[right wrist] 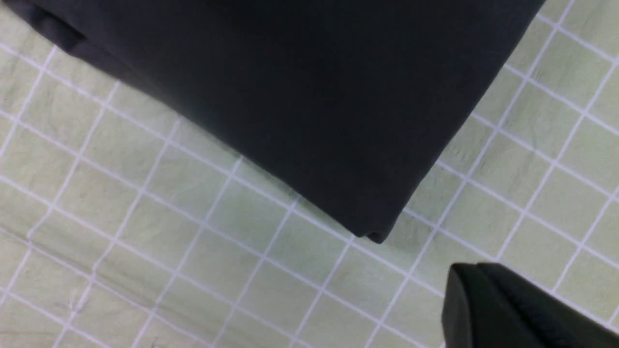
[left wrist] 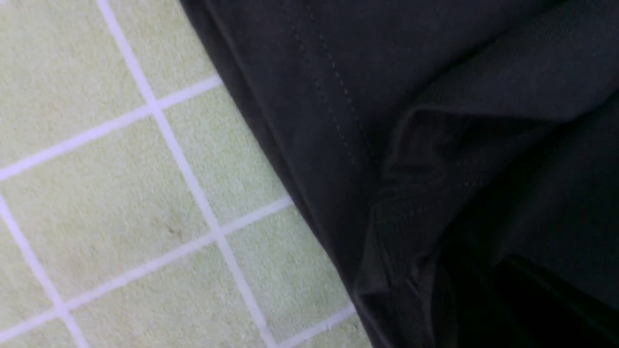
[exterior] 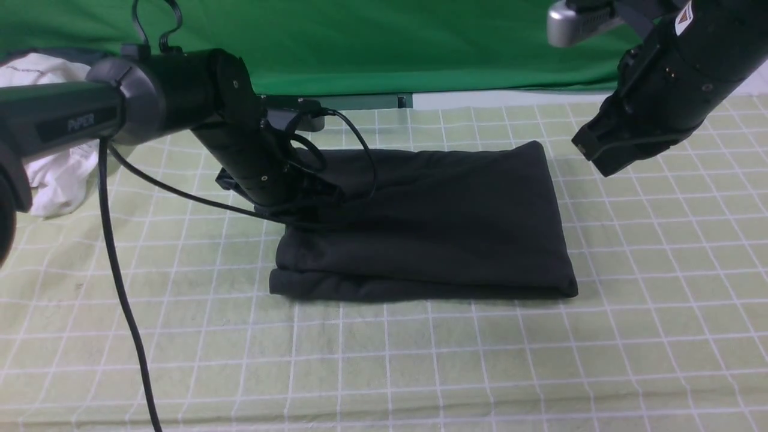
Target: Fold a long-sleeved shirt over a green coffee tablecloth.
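The long-sleeved shirt (exterior: 426,222), folded into a black slab, lies mid green coffee tablecloth (exterior: 420,360), long axis across me. My left gripper (exterior: 300,210) sits on its left edge, grip unreadable; my right gripper (exterior: 591,153) hangs closed, empty, right.

Folded black long-sleeved shirt (exterior: 432,228) at centre of the grid-lined green coffee tablecloth (exterior: 660,312). Left hand (exterior: 300,207) down on its nine o'clock edge. Right hand (exterior: 591,150) raised at two o'clock. White garment (exterior: 54,174) at ten o'clock.
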Controlling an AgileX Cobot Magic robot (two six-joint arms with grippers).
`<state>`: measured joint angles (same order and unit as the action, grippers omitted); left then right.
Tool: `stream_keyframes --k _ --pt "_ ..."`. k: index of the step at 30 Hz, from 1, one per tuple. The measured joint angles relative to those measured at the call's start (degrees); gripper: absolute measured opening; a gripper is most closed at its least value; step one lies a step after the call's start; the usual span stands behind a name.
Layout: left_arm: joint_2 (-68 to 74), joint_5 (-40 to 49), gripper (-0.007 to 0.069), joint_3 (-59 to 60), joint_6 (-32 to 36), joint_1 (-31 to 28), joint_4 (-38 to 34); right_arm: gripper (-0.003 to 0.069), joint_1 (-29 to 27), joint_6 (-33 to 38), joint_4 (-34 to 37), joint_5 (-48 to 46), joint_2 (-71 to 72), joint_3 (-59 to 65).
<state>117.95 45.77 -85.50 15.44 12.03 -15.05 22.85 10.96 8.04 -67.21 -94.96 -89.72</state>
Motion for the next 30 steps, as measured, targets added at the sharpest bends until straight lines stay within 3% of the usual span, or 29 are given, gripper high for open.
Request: stream_keyframes --k 8,15,23,30 --pt "-2.15 -1.75 0.0025 -0.18 -0.07 0.0 2.64 -0.0003 0.0 -0.05 0.06 0.02 0.0 0.0" --pt "-3.48 -4.67 0.0025 -0.52 -4.86 0.0 8.87 -0.0002 0.0 -0.05 0.06 0.55 0.0 0.0" --pt "-2.71 -3.58 0.0039 -0.52 -5.06 0.0 9.21 -0.0001 0.0 -0.05 0.06 0.99 0.0 0.0" --pt "-2.94 -2.95 0.0265 -0.52 -5.33 0.0 11.92 0.0001 0.0 -0.11 0.06 1.03 0.0 0.0"
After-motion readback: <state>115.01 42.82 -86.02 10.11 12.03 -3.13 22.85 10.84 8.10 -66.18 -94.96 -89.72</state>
